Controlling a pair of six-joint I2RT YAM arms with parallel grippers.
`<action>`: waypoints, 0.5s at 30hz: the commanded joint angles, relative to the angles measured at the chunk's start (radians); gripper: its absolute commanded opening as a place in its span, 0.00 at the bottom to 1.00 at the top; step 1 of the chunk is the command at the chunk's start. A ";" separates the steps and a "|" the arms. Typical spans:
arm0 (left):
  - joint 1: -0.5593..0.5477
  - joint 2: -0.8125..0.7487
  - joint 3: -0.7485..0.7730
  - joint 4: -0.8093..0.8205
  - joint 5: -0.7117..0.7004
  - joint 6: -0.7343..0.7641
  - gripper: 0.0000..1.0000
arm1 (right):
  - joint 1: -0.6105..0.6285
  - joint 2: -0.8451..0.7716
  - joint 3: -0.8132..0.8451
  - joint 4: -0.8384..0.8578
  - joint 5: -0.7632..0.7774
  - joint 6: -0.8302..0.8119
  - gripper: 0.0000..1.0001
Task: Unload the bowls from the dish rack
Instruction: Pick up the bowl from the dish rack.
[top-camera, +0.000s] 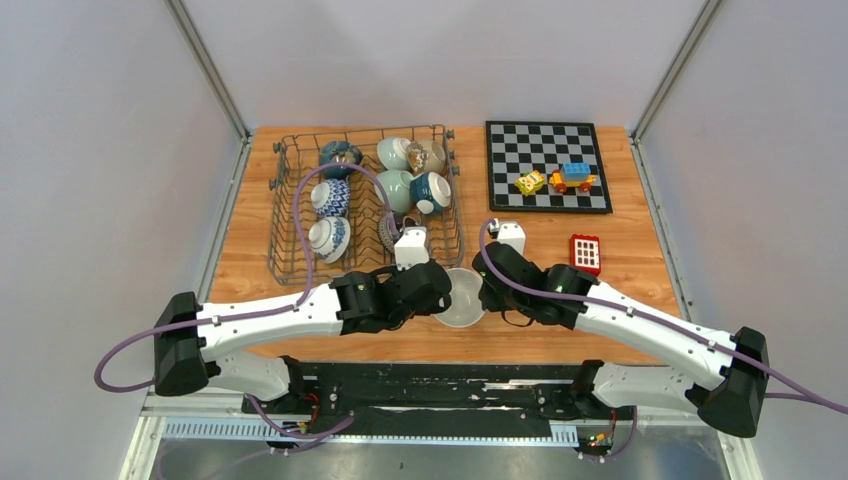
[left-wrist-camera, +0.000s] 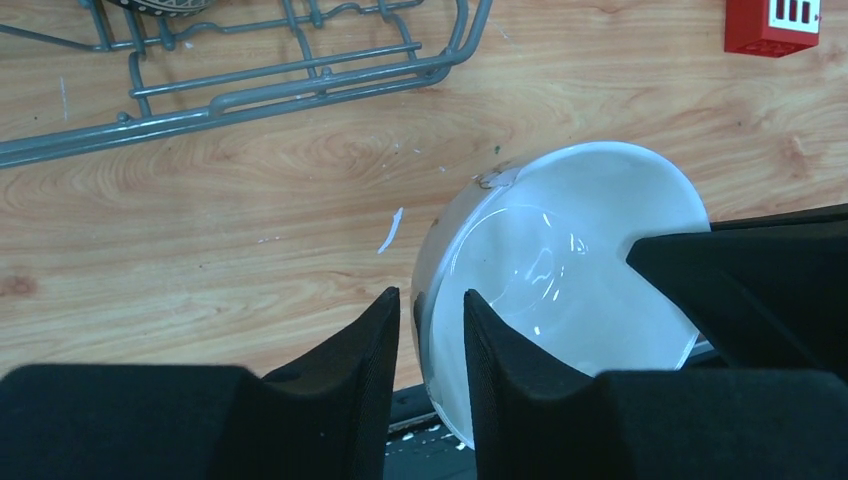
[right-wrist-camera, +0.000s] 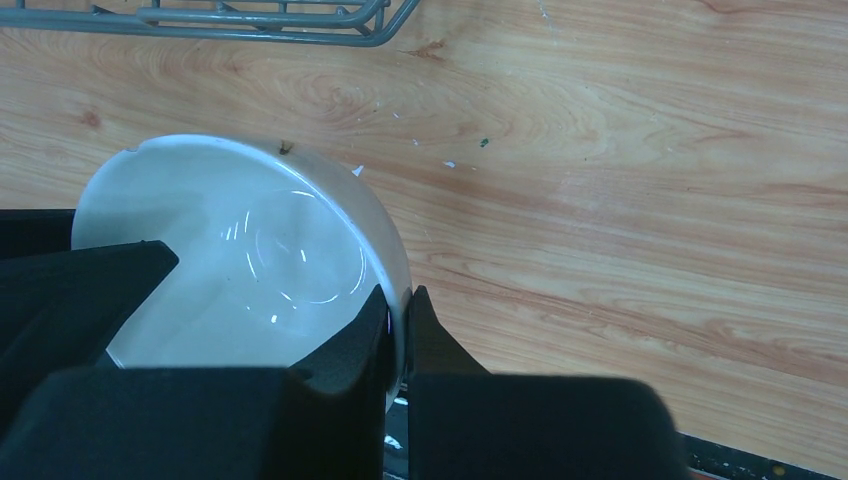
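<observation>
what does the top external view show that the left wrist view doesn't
Only top external: the bowls standing in the dish rack, and the chessboard with toy blocks on it. Only left wrist: the left gripper close up, its fingers either side of the white bowl's rim with a small gap left, and a small brownish mark on that rim. Both: the white bowl, a corner of the rack, the red block and the wooden table.

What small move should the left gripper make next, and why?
Probably close the left gripper fully on the rim of the bowl. Its jaws straddle that rim with a gap showing, while the right gripper is shut on the opposite side, so a handover seems intended.
</observation>
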 joint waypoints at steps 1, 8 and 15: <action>0.010 0.008 0.013 -0.006 0.003 0.009 0.27 | -0.011 -0.002 0.030 0.046 -0.005 0.022 0.00; 0.010 0.019 0.021 0.001 0.017 0.030 0.08 | -0.012 0.007 0.038 0.046 -0.019 0.007 0.00; 0.010 0.027 0.017 0.009 0.032 0.033 0.00 | -0.011 0.009 0.049 0.049 -0.048 -0.050 0.09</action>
